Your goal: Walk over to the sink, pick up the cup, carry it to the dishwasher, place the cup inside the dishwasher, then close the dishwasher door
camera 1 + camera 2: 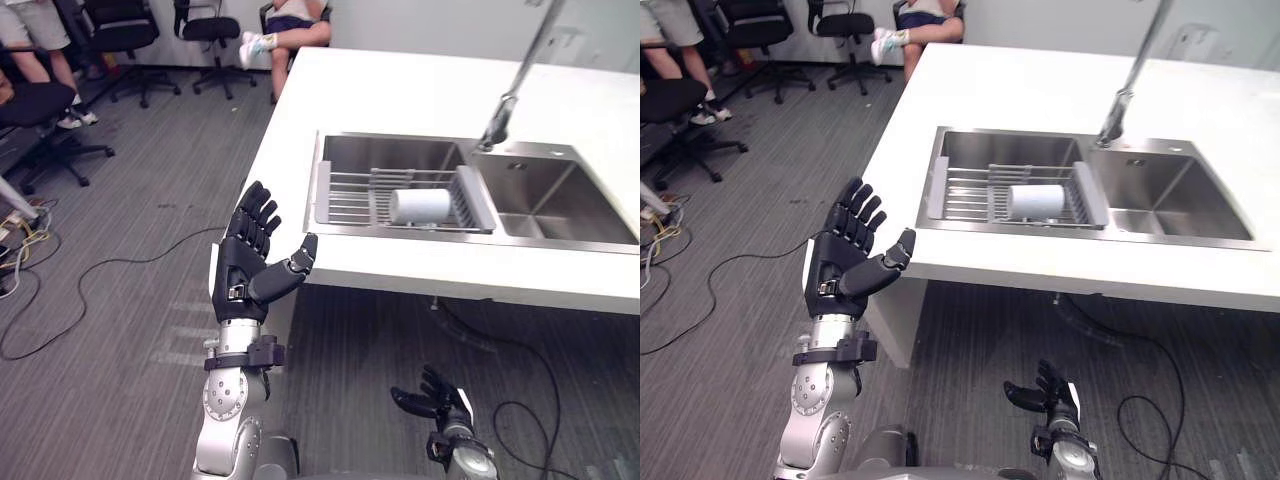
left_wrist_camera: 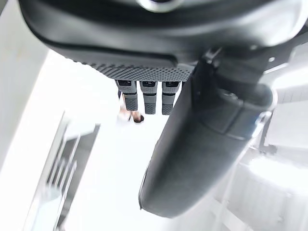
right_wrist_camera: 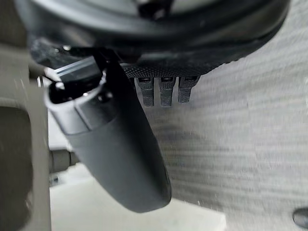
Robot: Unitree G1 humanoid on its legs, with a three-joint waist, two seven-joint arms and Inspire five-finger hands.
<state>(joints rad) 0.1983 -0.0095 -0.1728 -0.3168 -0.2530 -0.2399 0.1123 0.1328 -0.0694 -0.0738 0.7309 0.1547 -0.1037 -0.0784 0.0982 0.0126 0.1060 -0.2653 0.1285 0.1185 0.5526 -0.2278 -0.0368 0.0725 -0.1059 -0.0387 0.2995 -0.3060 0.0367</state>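
A white cup (image 1: 419, 206) lies on its side on a wire rack (image 1: 365, 195) inside the left basin of a steel sink (image 1: 540, 190). My left hand (image 1: 245, 260) is raised in front of the counter's near left corner, open with straight fingers, holding nothing and well short of the cup. My right hand (image 1: 435, 402) hangs low over the floor below the counter, open and empty. In the right eye view the cup (image 1: 1036, 202) sits at mid-frame and the left hand (image 1: 845, 257) at the left.
The white counter (image 1: 420, 95) carries the sink, with a tall faucet (image 1: 505, 100) over the divider. Office chairs (image 1: 125, 35) and people (image 1: 290, 30) are at the back left. A black cord (image 1: 90, 290) loops over the grey floor.
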